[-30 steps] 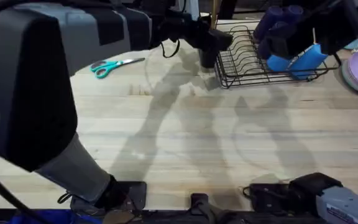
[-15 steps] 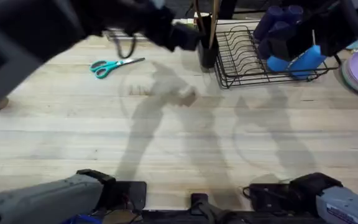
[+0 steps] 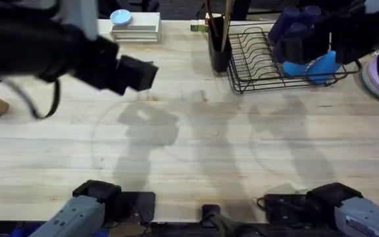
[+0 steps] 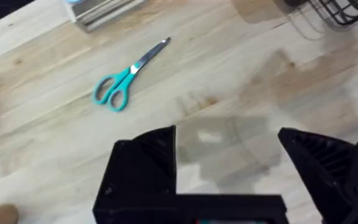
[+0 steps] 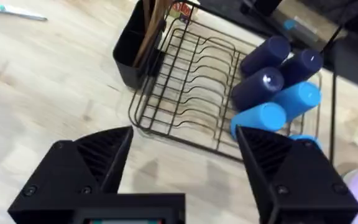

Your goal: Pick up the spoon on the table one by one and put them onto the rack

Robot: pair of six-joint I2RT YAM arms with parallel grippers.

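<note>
Two wooden spoons upright in holder (handles up), on black wire rack, far table edge.

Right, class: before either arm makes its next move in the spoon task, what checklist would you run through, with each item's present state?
1. Left gripper open and holding nothing: ok.
2. Right gripper open and holding nothing: ok.
3. Wooden spoon handles standing in the utensil holder on the rack: ok.
4. No spoon left on the table: cannot tell, since the left arm hides part of it.
5. Scissors lying flat on the table, apart from the left gripper: ok.
</note>
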